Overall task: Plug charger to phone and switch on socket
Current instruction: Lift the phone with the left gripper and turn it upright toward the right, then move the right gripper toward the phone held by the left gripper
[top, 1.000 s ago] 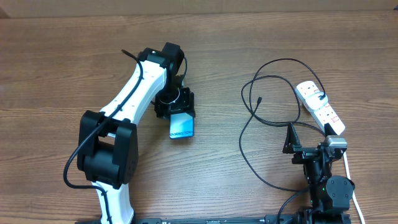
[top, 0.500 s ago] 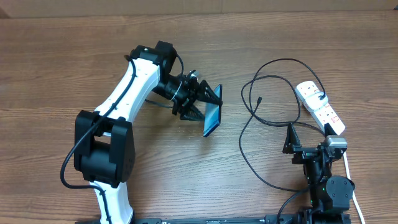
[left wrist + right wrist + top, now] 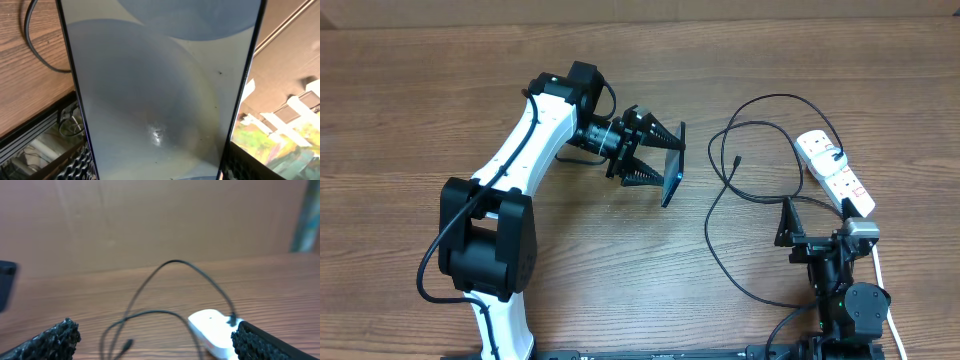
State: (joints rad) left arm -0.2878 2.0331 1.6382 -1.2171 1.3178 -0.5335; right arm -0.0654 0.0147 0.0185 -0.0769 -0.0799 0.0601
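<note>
1. From overhead, note the left gripper (image 3: 660, 158) with its fingers clamped across the phone (image 3: 671, 188), which is turned edge-on so the screen cannot be read. Note the clearance from the tabletop (image 3: 440, 90); there is no contact. Locate the charger (image 3: 710, 222) lying in loose loops to the right, with its connector tip (image 3: 735, 160) free and well apart from the phone. Find the socket (image 3: 835, 172) at the far right, near the right gripper (image 3: 820, 225), which stands wide and empty. Judge the step in hand as presenting the phone for plugging; plugging and switching are not yet done.
2. From the left wrist, confirm the phone (image 3: 160, 100) filling the frame between the fingers (image 3: 82, 165), its glass pale and reflective. Expect no view of the port.
3. From the right wrist, see the fingers (image 3: 55, 340) spread far apart with nothing between them. Trace the charger (image 3: 200, 275) arching down to the socket (image 3: 212, 325). For the next move, probably bring the right gripper to the connector tip, pinch it narrowly, line it up with the phone's port, then press the switch.
</note>
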